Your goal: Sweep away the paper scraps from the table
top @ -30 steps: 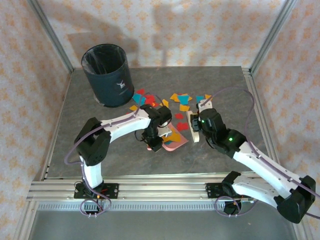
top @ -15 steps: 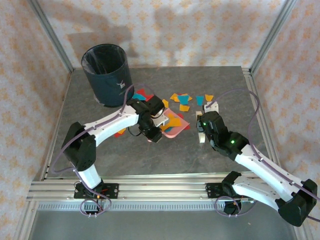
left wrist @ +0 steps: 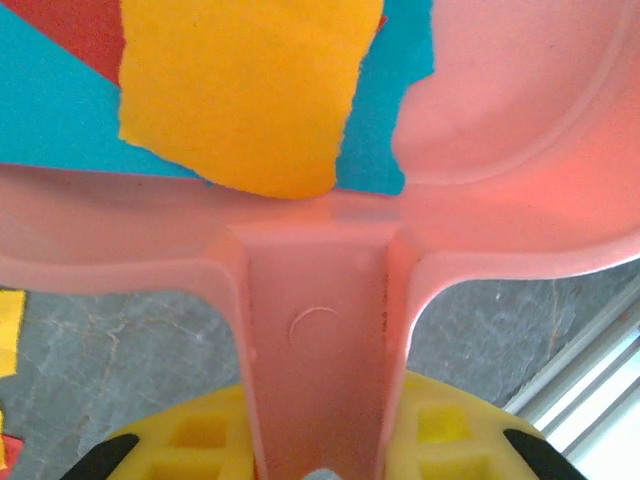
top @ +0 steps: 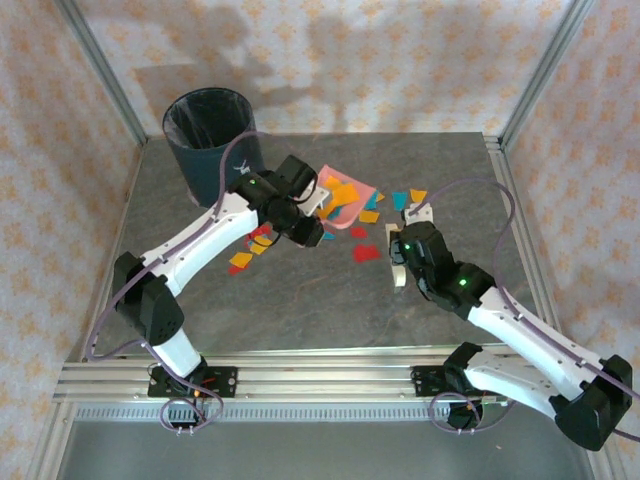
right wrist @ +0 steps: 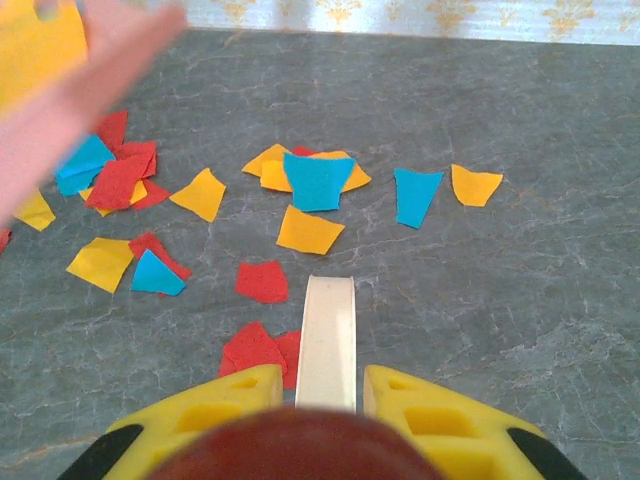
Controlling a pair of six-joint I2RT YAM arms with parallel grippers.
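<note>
Your left claw [left wrist: 320, 440] is clamped on the handle of the pink dustpan [left wrist: 500, 120], which carries some paper scraps [left wrist: 250, 90], right of the bin [top: 210, 150] at upper left. Your right claw [right wrist: 327, 395] grips a cream tool [right wrist: 330, 330]. More scraps lie scattered mid-tabletop [top: 300, 300], beyond it.

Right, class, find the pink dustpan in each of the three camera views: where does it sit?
Top external: dustpan at upper centre, right of the bin.
Left wrist: across most of the frame, handle down the middle.
Right wrist: blurred pink shape, upper left.
Shared landmark: the grey table.
</note>
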